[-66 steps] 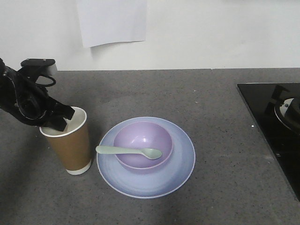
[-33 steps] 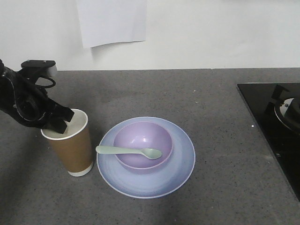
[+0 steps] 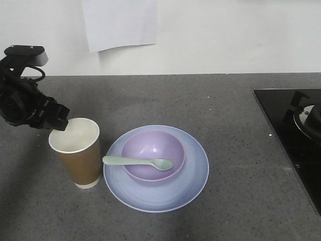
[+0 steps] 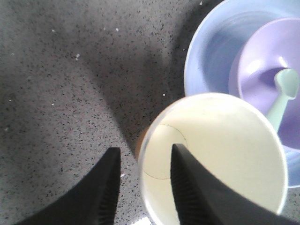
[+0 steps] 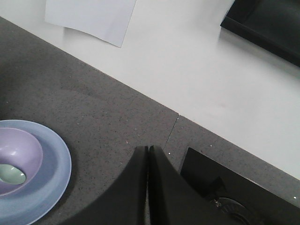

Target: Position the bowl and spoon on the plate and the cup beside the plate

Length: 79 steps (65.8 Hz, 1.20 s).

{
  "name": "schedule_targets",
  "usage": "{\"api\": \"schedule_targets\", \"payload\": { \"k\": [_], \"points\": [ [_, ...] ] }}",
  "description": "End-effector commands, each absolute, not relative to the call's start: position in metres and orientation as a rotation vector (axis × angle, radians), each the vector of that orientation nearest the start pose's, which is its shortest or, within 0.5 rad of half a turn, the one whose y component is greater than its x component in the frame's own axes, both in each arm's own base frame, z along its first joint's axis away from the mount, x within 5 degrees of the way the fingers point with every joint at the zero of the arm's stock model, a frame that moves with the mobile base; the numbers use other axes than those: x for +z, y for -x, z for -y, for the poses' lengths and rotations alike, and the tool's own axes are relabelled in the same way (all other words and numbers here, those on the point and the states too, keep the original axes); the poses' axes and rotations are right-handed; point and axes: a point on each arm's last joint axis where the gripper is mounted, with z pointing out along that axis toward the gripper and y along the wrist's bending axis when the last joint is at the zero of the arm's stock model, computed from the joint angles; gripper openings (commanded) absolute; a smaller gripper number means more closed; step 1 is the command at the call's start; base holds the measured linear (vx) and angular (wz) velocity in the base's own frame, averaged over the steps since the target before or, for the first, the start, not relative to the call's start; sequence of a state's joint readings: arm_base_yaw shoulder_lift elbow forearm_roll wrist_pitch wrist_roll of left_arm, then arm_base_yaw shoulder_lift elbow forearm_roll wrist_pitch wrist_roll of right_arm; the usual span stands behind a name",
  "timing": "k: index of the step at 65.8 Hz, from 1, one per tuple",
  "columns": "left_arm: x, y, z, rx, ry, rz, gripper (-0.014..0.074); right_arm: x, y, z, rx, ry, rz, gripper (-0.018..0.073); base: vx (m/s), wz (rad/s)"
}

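Cup [image 3: 76, 152] just beside plate [image 3: 193, 188]; bare counter [image 3: 241, 115] beyond.

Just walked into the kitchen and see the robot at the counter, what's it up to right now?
It is setting a place. The purple bowl sits on the pale blue plate, with the mint spoon resting across the bowl's rim. The brown paper cup stands upright beside the plate on the grey counter. The left gripper is open above the cup's rim, not gripping it. The right gripper is shut, off to the side near the stove.
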State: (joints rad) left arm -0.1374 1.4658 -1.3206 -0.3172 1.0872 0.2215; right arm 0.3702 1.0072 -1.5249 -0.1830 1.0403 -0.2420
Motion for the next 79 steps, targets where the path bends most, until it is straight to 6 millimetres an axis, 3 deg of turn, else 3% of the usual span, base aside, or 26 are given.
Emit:
{"api": "schedule_targets", "payload": {
  "k": [1, 15, 23, 36, 44, 53, 62, 69, 79],
  "points": [
    [0.365, -0.28, 0.064, -0.379, -0.355, -2.52, 0.0276, 0.519, -0.15, -0.041, -0.147, 0.563, -1.81, -0.0005, 0.0, 0.0],
    [0.395, -0.253, 0.054, -0.263, -0.374, -2.401, 0.0273, 0.522, -0.153, -0.043, -0.118, 0.52, -1.766, -0.0005, 0.0, 0.0],
    [0.415, -0.236, 0.048, -0.206, -0.371, -2.298, 0.0272, 0.507, -0.162, -0.047, -0.113, 0.514, -1.723, -0.0005, 0.0, 0.0],
    [0.444, -0.212, 0.043, -0.18, -0.337, -2.105, 0.0241, 0.44, -0.177, -0.056, -0.041, 0.486, -1.768, -0.0005, 0.0, 0.0],
    [0.448, -0.201, 0.041, -0.197, -0.288, -2.027, 0.0179, 0.388, -0.174, -0.057, 0.001, 0.491, -1.807, -0.0005, 0.0, 0.0],
    [0.419, -0.19, 0.038, -0.188, -0.258, -1.999, 0.0091, 0.341, -0.158, -0.053, 0.049, 0.471, -1.841, -0.0005, 0.0, 0.0],
    [0.362, -0.175, 0.034, -0.174, -0.228, -2.023, 0.0016, 0.312, -0.14, -0.047, 0.087, 0.436, -1.868, -0.0005, 0.0, 0.0],
    [0.323, -0.163, 0.03, -0.16, -0.205, -2.025, -0.0008, 0.298, -0.131, -0.044, 0.089, 0.439, -1.871, -0.0005, 0.0, 0.0],
    [0.31, -0.15, 0.027, -0.148, -0.185, -1.961, -0.0007, 0.293, -0.125, -0.042, 0.108, 0.416, -1.862, -0.0005, 0.0, 0.0]
  ]
}}
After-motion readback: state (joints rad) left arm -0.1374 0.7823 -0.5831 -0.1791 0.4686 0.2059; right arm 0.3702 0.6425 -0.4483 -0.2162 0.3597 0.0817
